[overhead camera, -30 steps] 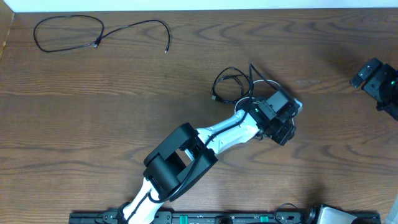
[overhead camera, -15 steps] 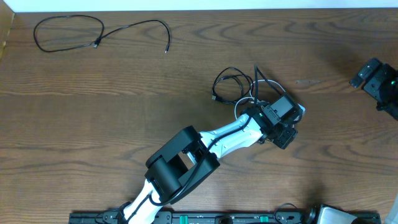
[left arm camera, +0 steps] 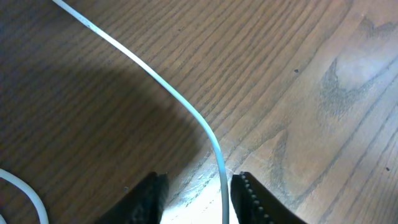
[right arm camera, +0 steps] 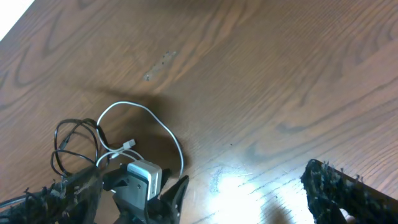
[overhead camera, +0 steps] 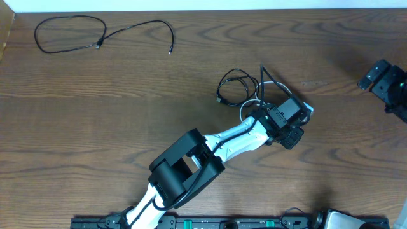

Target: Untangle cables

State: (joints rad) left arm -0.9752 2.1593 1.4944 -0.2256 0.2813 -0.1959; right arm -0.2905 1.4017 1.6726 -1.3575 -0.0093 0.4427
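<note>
Jaws of the left gripper [left arm camera: 199,188] stand narrowed but apart, straddling the white cable [left arm camera: 186,112], which lies on the worktop [left arm camera: 323,93] close to one finger, unpinched; the straddle looks meant for drawing it free. Just beside that gripper a looped black cable [overhead camera: 236,86] tangles with the white one. Well away from it, another black cable [overhead camera: 102,32] lies alone, probably sorted. The right gripper [overhead camera: 383,81], also well away, hangs with jaws spread wide, empty.
</note>
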